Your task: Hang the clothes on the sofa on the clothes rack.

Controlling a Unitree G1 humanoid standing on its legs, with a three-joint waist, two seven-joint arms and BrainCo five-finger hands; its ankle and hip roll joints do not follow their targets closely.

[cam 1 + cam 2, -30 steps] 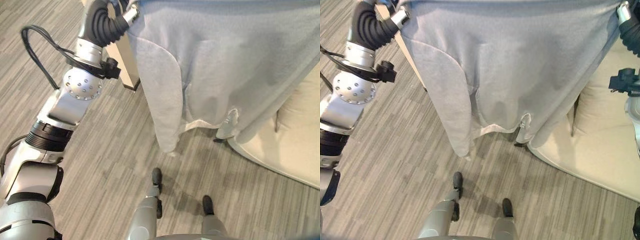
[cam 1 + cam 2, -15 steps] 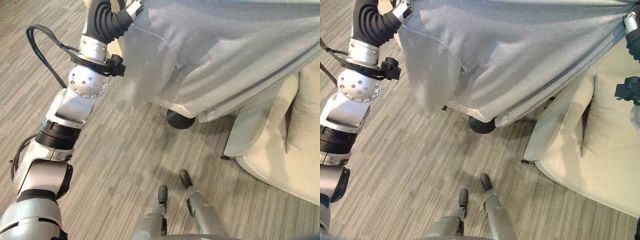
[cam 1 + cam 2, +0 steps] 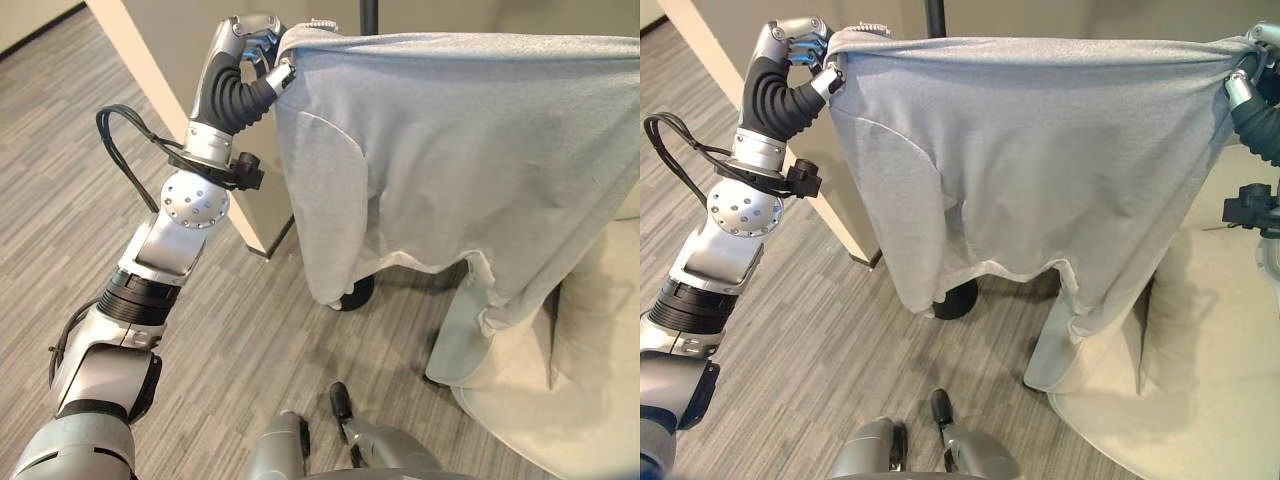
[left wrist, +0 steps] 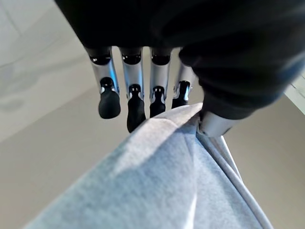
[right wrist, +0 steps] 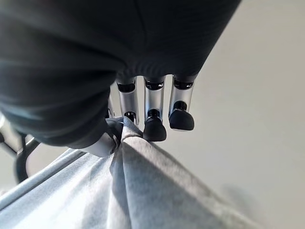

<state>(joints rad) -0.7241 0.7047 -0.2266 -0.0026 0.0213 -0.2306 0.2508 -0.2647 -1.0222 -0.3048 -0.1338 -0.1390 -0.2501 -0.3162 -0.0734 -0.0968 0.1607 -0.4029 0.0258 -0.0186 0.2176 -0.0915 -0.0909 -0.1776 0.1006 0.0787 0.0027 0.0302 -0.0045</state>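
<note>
A grey long-sleeved garment (image 3: 470, 150) hangs spread wide between my two hands, its hem and one sleeve dangling toward the floor. My left hand (image 3: 252, 28) is raised at the upper left and shut on one top corner; its fingers (image 4: 136, 95) curl over the cloth (image 4: 157, 181). My right hand (image 3: 1252, 60) is shut on the opposite corner at the far right, fingers (image 5: 155, 114) pinching a fold of the cloth (image 5: 143, 191). The rack's black pole (image 3: 935, 15) rises behind the garment's top edge, and its round base (image 3: 958, 298) shows below the sleeve.
The beige sofa (image 3: 1200, 370) fills the lower right, close under the garment's right side. A beige wall corner (image 3: 150, 90) stands behind my left arm. Wood-patterned floor (image 3: 60, 200) stretches to the left and in front.
The view has tilted up, bringing the rack's pole into sight. Both hands stay shut on the garment, which now hangs flat again after its lower part swung up.
</note>
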